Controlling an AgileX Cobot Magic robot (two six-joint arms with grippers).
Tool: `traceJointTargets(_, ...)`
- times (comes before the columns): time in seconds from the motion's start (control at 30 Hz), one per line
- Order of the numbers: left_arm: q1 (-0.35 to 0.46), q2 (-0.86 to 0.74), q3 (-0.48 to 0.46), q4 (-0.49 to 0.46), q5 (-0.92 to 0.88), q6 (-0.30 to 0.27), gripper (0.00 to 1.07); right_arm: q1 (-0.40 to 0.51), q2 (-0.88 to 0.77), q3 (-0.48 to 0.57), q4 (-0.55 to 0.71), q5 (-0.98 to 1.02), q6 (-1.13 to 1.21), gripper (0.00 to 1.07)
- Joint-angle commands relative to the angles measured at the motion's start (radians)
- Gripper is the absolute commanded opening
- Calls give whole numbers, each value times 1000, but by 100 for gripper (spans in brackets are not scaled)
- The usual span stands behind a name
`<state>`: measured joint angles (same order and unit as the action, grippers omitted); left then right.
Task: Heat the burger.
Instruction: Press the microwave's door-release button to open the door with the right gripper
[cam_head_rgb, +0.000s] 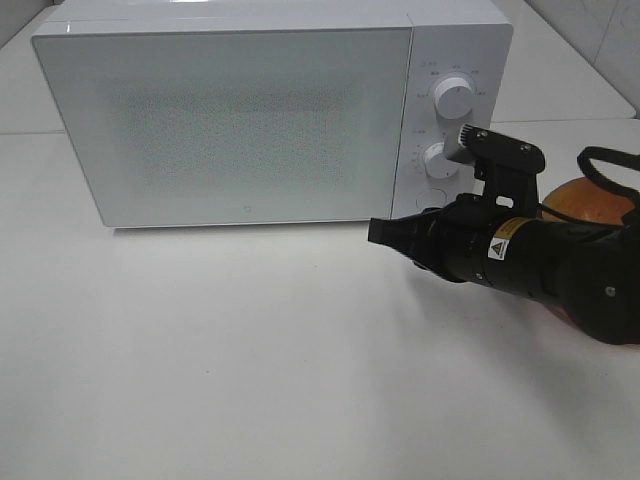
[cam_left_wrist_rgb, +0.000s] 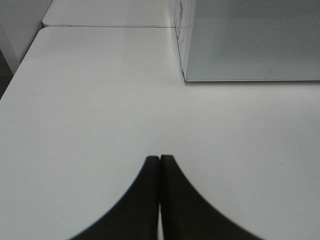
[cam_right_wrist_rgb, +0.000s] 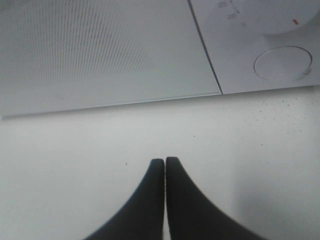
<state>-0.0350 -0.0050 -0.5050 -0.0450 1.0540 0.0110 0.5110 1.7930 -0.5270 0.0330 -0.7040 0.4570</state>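
a: what's hidden?
b: the golden-brown domed burger (cam_head_rgb: 583, 203) sits mostly behind the black right arm (cam_head_rgb: 520, 255). only the top of the bun shows, and the layers can't be made out. it's off the right end of the boxy white microwave with the speckled glass door (cam_head_rgb: 230, 120), door flush shut. neither wrist view catches the burger.
a: grippers?
b: right gripper (cam_right_wrist_rgb: 165, 161): black fingers pressed together, nothing between them. it hangs over the plain white tabletop (cam_head_rgb: 250, 350), just in front of the microwave's lower front edge, below the control panel.
b: left gripper (cam_left_wrist_rgb: 159, 158): also clamped tight on nothing, above bare table, well off the microwave's left front corner. it shows only in its own wrist view.
a: anything one view adds?
b: right wrist shows the round white push button (cam_right_wrist_rgb: 283, 62) close up, with a red mark on the dial above it, cut off by the frame. the high view shows both round white knobs (cam_head_rgb: 455, 97); the lower one is partly covered by the arm.
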Motion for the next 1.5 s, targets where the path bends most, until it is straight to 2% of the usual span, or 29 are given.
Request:
traceJointTargets(0.03, 1, -20, 1, -3, -14, 1, 0, 2, 47, -2, 71, -128, 202, 0)
traceJointTargets(0.3, 1, -20, 1, -3, -14, 1, 0, 2, 109, -2, 150, -246, 398, 0)
traceJointTargets(0.4, 1, -20, 1, -3, -14, 0, 0, 2, 133, -2, 193, -290, 479, 0)
traceJointTargets(0.47, 1, -20, 1, -3, -14, 0, 0, 2, 152, -2, 267, -324, 557, 0)
traceJointTargets(0.63, 1, -20, 1, -3, -14, 0, 0, -1, 185, -15, 328, -325, 653, 0)
traceJointTargets(0.83, 1, -20, 1, -3, -14, 0, 0, -1, 204, -55, 332, -320, 676, 0)
traceJointTargets(1.0, 1, -20, 1, -3, -14, 0, 0, -1, 228, -119, 435, -309, 673, 0)
traceJointTargets(1.5, 1, -20, 1, -3, -14, 0, 0, -1, 293, -204, 494, -289, 671, 0)
